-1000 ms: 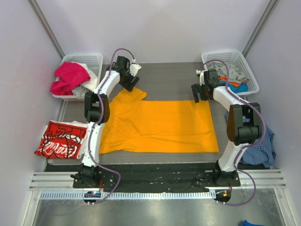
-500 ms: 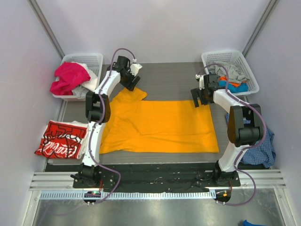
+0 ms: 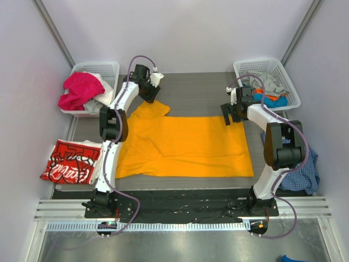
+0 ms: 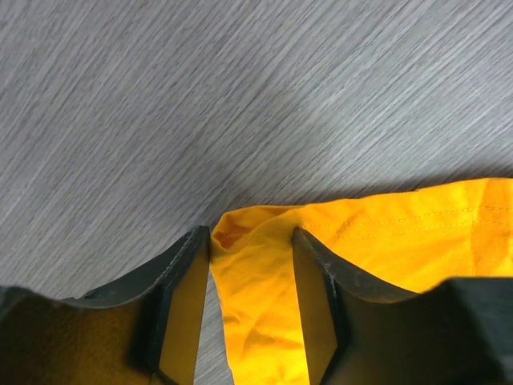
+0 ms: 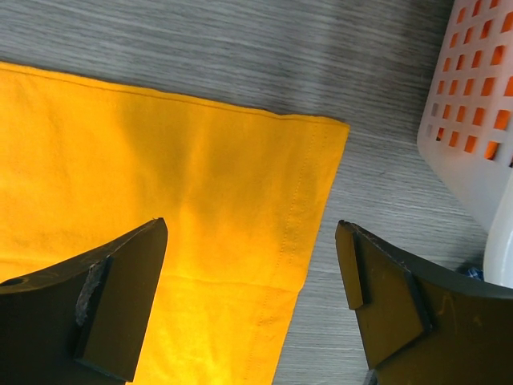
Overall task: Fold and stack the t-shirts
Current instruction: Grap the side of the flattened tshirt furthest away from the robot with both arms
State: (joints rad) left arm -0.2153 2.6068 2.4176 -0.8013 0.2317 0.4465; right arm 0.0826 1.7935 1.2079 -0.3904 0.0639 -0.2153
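The orange-yellow t-shirt [image 3: 185, 144] lies spread flat in the middle of the table. Its far-left sleeve tip [image 4: 256, 305] is bunched between the fingers of my left gripper [image 4: 249, 237]. The cloth touches the right finger, and a strip of table shows beside the left one, so the jaws stand apart around the cloth. My right gripper [image 5: 252, 228] hangs wide open over the shirt's far-right hem corner [image 5: 313, 160], with nothing held. From above, the left gripper [image 3: 151, 97] and right gripper [image 3: 229, 117] sit at the shirt's two far corners. A folded red t-shirt [image 3: 71, 162] with white lettering lies at the left edge.
A white basket [image 3: 103, 66] at the back left holds pink and white clothes. Another white basket [image 3: 286, 71] at the back right holds grey, orange and blue ones; its wall [image 5: 473, 120] stands close to my right gripper. A blue checked cloth [image 3: 302, 169] lies at the right edge.
My left gripper's jaws have narrowed around the sleeve tip. The right gripper has shifted slightly toward the shirt's far-right corner and stays wide open.
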